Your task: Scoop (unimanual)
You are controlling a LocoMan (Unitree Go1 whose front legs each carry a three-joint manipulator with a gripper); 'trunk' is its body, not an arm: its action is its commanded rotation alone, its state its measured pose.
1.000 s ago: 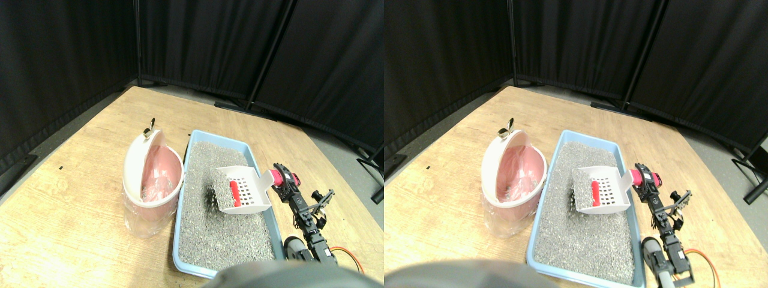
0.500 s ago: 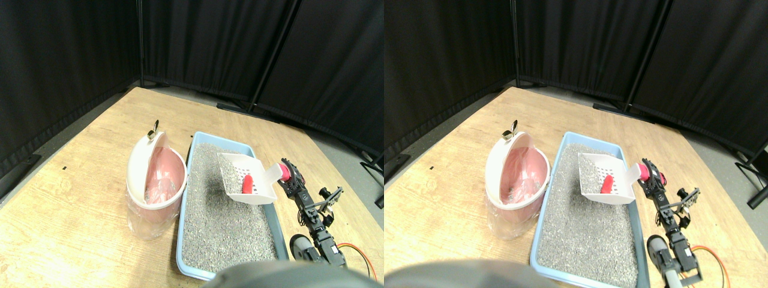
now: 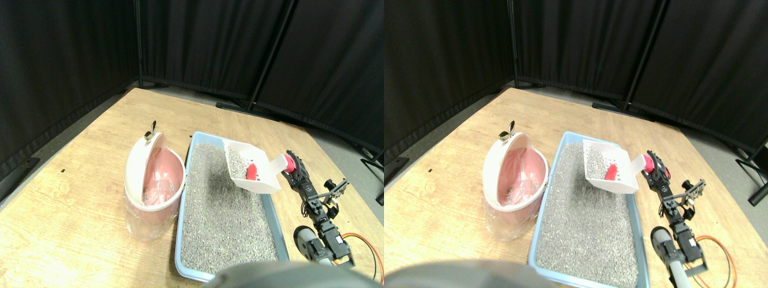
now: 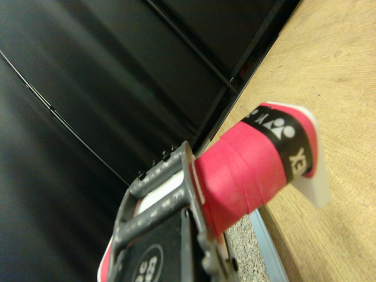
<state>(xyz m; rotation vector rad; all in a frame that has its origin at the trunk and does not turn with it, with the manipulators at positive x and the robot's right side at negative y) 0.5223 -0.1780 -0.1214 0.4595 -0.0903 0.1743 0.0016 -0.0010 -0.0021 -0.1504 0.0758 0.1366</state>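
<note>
Raising loaded scoop over litter tray

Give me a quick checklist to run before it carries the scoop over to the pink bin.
1. White slotted scoop lifted clear of the grey litter: ok.
2. Red item resting inside the scoop: ok.
3. Right gripper at the scoop's red wrapped handle; firmness of hold: cannot tell.
4. Pink bin with white swing lid open, mouth facing the blue litter tray: ok.
5. Loose litter remaining in the scoop, could spill in transit: not ok.
</note>
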